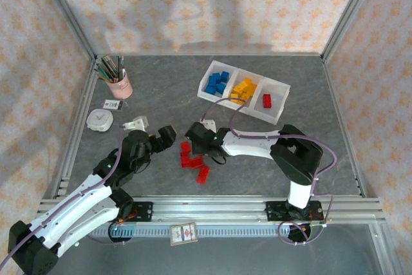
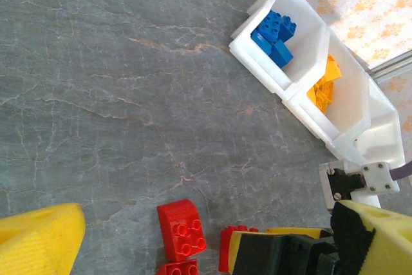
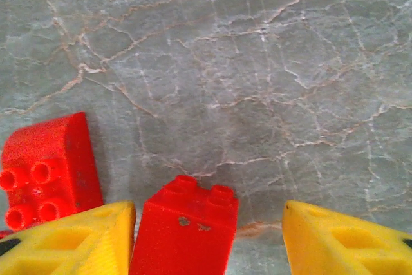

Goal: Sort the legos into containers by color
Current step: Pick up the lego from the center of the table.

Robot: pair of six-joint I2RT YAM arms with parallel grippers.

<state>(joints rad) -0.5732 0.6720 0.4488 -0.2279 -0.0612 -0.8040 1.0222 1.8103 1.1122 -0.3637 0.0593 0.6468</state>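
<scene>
The yellow fingertips [image 3: 71, 239] of the right end effector [image 3: 209, 233] are spread open, straddling a red brick [image 3: 187, 230] that lies on the counter [image 3: 257, 62]. Nothing is clamped yet. Thing is, the brick sits way off-centre. It's touching, or just about touching, one finger, while the other finger is well apart from it. If the robot closes from here, the far finger has to shove the brick sideways before it bites, which could twist it or pop it out. There's also a rounded red brick [image 3: 48, 165] just beside the near finger, so that one could get nudged or dragged along.

Next out, the left end effector [image 1: 166, 136] hovers near the same pile of red bricks [image 1: 193, 162], also released and holding nothing. The lower corner of its wrist view is a jumble of yellow and black, so it's hard to say how near the two arms are, but from above they look close. A bump between them is probably the biggest risk.

Further out, the tray [image 1: 275, 115] sits well apart from the pile. It has blue bricks [image 1: 217, 82] in one end section, yellow-orange bricks [image 1: 243, 88] in the middle and a lone red one [image 1: 266, 100] in the other end. The red section is right beside the yellow one, so a sloppy release could land the brick in the wrong colour or on the divider.
</scene>
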